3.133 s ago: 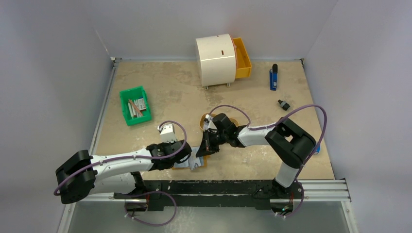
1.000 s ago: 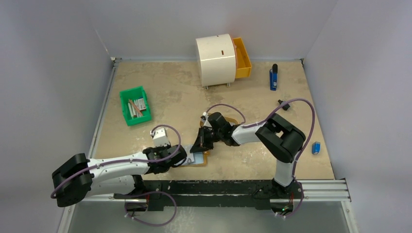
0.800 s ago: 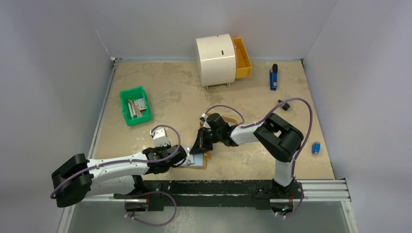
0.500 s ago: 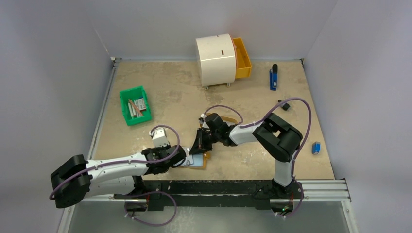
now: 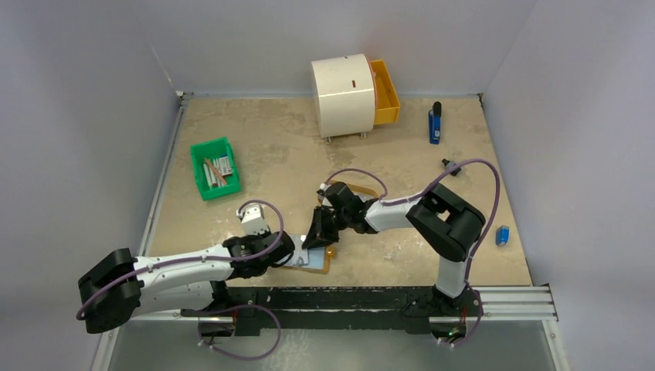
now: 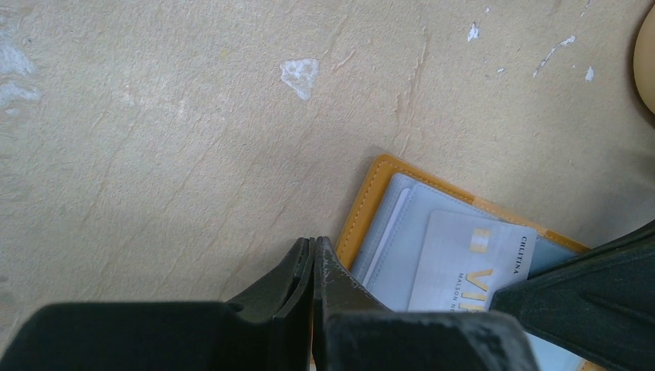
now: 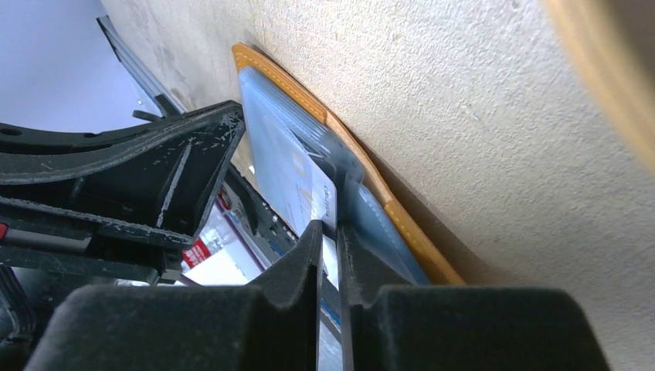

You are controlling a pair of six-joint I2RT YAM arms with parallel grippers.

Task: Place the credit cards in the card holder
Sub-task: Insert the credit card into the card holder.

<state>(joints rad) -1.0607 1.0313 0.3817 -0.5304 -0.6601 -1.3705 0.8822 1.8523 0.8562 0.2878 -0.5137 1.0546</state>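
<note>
Bench (image 5: pixel 270 147) carries the open card holder (image 6: pixel 363 212) near its front edge. My left gripper (image 6: pixel 313 259), jaws pressed together, rests on the holder's left rim. My right gripper (image 7: pixel 330 232), jaws narrow, pinches a credit card (image 6: pixel 463 259) lying on the holder.

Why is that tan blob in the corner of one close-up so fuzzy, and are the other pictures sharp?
Right wrist view: the tan blob at the top right edge is too close and out of focus; the card holder is sharper. Left wrist view: evenly lit, print on the credit card is partly readable. Top view: soft, even light, faint shadows under the arms.
</note>
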